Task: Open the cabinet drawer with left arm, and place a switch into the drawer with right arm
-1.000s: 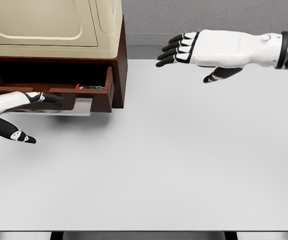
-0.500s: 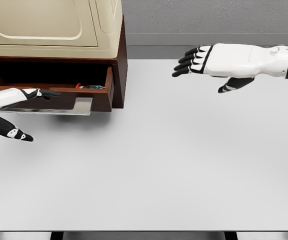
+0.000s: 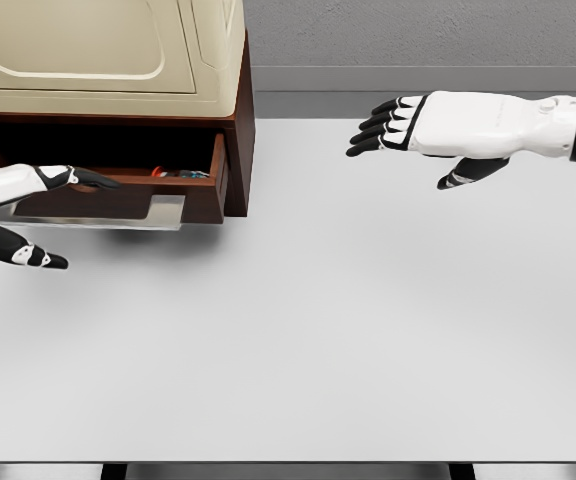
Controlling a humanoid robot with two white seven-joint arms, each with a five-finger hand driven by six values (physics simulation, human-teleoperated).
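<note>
Since 1 s ago the right hand (image 3: 423, 125) has pulled back toward the pic's right, away from the cabinet (image 3: 108, 60), & the left hand (image 3: 13, 205) has slid left & a bit up along the drawer (image 3: 108, 175) front. Over the last half sec the right one barely shifts.

Right hand now hovers above the white table (image 3: 318, 330), well apart from the cabinet, palm down, fingers straight & slightly spread, thumb hanging below; it holds nothing. Left hand sits at the pic's left edge in front of the drawer: dark fingertips reach onto the top edge of the drawer front, thumb splayed out below, fingers loose, not wrapped round anything.

Drawer is pulled out under the cream cabinet body, brown front facing the cam, w/ a pale handle plate (image 3: 153, 212) under its lower edge. The switch (image 3: 178, 174) lies inside the drawer, near its right end: only a small red & blue bit shows over the front wall, too small for detail.
</note>
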